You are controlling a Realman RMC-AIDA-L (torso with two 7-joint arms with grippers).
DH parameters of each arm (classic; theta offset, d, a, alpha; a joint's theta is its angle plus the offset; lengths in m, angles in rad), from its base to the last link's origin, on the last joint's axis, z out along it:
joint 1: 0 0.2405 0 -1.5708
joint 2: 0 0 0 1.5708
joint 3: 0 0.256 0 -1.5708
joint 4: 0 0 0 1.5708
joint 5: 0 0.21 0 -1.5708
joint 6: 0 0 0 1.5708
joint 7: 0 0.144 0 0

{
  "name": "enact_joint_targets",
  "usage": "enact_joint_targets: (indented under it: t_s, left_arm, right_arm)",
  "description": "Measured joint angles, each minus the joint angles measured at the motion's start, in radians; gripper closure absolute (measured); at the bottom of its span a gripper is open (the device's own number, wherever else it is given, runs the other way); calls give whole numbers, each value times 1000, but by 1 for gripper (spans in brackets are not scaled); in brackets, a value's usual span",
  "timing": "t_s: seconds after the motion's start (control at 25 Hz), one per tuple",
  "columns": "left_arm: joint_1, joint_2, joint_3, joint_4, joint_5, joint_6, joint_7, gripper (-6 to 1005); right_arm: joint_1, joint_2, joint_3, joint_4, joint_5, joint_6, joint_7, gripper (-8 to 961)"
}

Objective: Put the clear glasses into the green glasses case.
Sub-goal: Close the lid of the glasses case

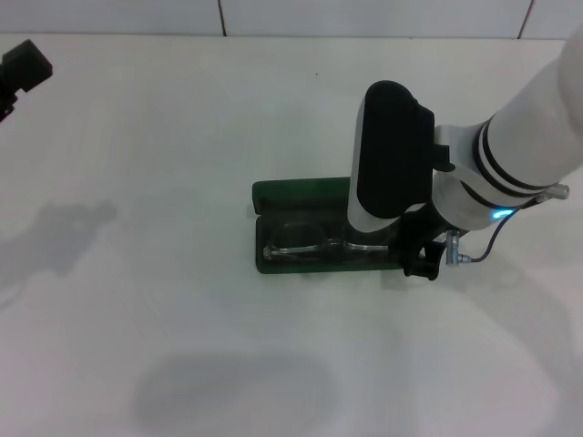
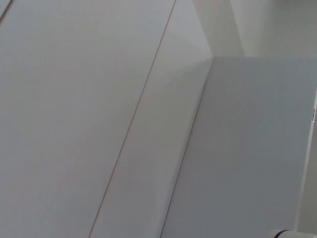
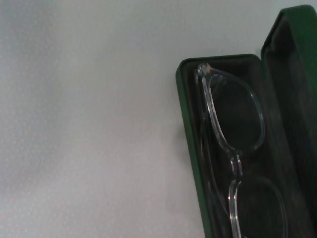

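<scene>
The green glasses case point(image 1: 301, 192) lies open in the middle of the white table, its lid folded back toward the far side. The clear glasses point(image 1: 302, 244) lie inside its dark-lined tray, front facing the near rim. In the right wrist view the clear glasses point(image 3: 232, 130) rest within the green case rim point(image 3: 188, 148), both lenses flat in the lining. My right gripper point(image 1: 421, 257) hangs over the right end of the case and hides that end. My left gripper point(image 1: 24, 67) is parked at the far left, well away from the case.
A bare white table point(image 1: 137, 300) surrounds the case on all sides. A tiled wall runs along the far edge point(image 1: 273, 18). The left wrist view holds only plain pale wall surfaces point(image 2: 124, 124).
</scene>
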Motion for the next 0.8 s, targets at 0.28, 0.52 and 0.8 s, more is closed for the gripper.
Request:
enact_joint_targets:
  t_s: [0.28,0.52,0.8]
  left_arm:
    - [3,-2,0,0,0,0,0,960]
    - [3,-2,0,0,0,3,-7,960]
    - [-1,-2,0,7,-1,3,-27,959]
  right_arm:
    - [-11,1,0,-3,0,7,-8,927]
    - [-55,1,0,-79,-1,-15,-7,926]
    - [-133,1,2,-213,-10,-71,0,925]
